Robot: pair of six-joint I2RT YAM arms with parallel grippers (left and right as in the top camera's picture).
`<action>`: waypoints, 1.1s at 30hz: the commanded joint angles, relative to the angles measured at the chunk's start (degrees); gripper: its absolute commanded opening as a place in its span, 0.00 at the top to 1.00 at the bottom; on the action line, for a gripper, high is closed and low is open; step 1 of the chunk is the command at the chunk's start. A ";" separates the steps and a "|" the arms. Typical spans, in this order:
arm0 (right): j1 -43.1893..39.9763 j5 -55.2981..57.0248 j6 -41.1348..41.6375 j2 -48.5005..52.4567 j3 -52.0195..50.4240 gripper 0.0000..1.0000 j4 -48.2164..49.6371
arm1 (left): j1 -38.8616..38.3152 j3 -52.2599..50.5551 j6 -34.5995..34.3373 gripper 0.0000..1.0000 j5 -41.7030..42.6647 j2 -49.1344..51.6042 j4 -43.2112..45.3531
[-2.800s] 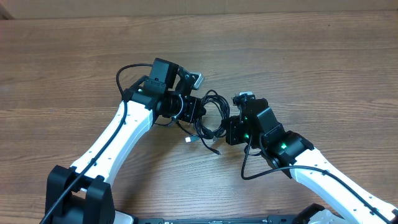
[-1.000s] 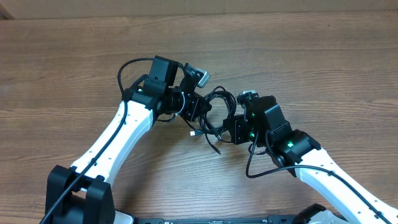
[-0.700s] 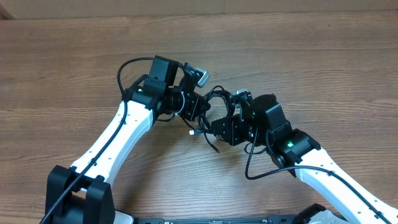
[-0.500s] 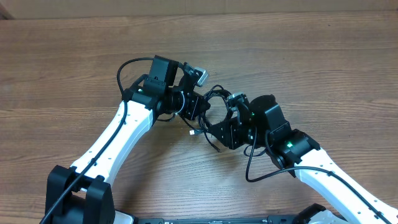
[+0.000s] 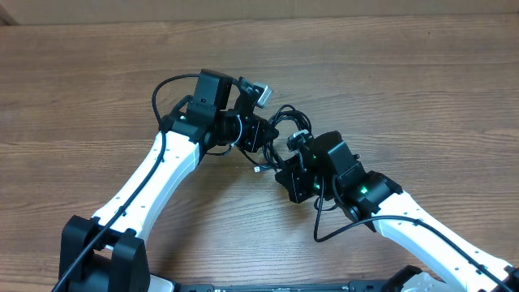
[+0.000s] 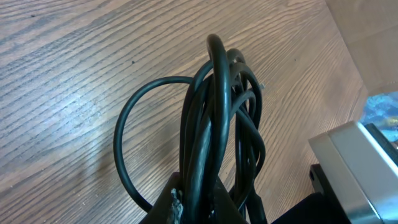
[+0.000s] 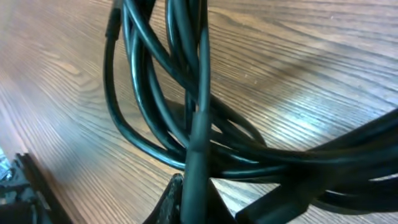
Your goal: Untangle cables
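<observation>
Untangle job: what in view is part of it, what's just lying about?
Job:
- tangled thin black cables
- left claw, shut on them
- right claw, shut on them

Lying about:
- brown wood-grain table
- blue crinkled item at the frame edge, unidentifiable

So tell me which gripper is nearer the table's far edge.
Left. The left gripper, shut on the cables, sits nearer the table's far edge; the right gripper, clamping them too, is further back toward the robot.
</observation>
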 commanded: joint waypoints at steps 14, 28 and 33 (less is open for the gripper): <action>-5.62 1.49 2.75 -15.28 1.57 0.96 -6.08 | -0.26 1.62 -15.65 0.96 -27.26 -0.96 -5.86; -9.07 10.88 2.78 -17.84 1.51 0.44 -23.10 | 5.70 1.62 -25.94 0.96 -25.22 -0.96 -4.09; -9.07 10.80 2.80 -17.55 1.46 0.21 -22.18 | 7.93 1.62 -25.16 0.96 -12.50 -0.96 0.37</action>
